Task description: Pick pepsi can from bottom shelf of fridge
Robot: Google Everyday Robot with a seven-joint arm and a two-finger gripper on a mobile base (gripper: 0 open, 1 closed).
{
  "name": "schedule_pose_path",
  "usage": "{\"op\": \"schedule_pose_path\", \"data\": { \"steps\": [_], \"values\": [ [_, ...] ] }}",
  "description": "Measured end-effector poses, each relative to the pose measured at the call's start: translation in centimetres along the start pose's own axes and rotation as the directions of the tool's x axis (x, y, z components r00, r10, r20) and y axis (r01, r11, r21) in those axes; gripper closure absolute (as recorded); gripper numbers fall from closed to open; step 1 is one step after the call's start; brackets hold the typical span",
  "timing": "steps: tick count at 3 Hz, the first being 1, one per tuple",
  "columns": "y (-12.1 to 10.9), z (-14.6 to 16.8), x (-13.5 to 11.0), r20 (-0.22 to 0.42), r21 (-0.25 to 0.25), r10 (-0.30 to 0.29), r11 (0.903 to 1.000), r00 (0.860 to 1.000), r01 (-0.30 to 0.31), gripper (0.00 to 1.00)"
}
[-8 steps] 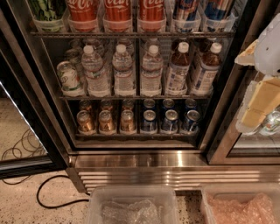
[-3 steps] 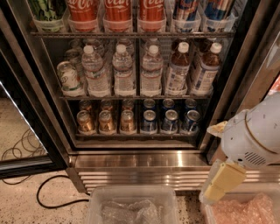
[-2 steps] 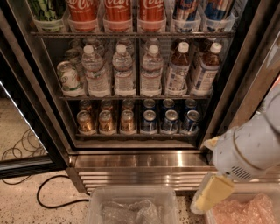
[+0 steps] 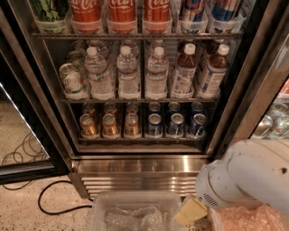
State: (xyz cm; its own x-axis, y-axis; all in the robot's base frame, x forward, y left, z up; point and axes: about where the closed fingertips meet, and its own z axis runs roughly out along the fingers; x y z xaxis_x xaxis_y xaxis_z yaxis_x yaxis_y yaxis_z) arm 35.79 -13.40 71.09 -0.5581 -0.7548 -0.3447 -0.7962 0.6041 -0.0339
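Several dark-blue pepsi cans (image 4: pixel 175 125) with silver tops stand in two rows on the right half of the bottom shelf (image 4: pixel 140 140) of the fridge (image 4: pixel 231 108), whose door is open. Gold-brown cans (image 4: pixel 109 125) fill the left half of that shelf. My gripper (image 4: pixel 190 211), a pale yellow tip on the white arm (image 4: pixel 253 176), hangs low at the lower right. It is in front of the fridge's steel slatted base (image 4: pixel 135 173), below and well apart from the cans.
Water and tea bottles (image 4: pixel 128 72) fill the middle rack, red Coca-Cola cans (image 4: pixel 122 11) the middle of the top. A clear bin (image 4: pixel 135 210) with plastic wrap and a bin of pink material (image 4: pixel 246 219) sit on the floor in front. A black cable (image 4: pixel 52 200) lies at the left. A second cooler (image 4: pixel 275 119) stands at the right.
The arm has swung from the upper right edge down to the lower right. The gripper has dropped below the fridge base. The cans have not moved.
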Motion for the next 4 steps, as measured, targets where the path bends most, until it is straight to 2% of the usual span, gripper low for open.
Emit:
{"op": "schedule_pose_path", "data": {
  "steps": [1,2,3,4],
  "values": [
    [-2.6,1.3,-1.1,0.027,0.147,0.016,0.9889,1.0,-0.02,0.0],
    [-4.0,1.0,-1.1,0.035,0.198,0.042,0.9791,0.999,-0.048,0.0],
    [-4.0,1.0,-1.0,0.033,0.197,0.042,0.9793,0.999,-0.047,0.0],
    [-3.6,1.1,-1.7,0.1,0.192,0.052,0.9788,0.994,-0.071,0.0]
  ]
}}
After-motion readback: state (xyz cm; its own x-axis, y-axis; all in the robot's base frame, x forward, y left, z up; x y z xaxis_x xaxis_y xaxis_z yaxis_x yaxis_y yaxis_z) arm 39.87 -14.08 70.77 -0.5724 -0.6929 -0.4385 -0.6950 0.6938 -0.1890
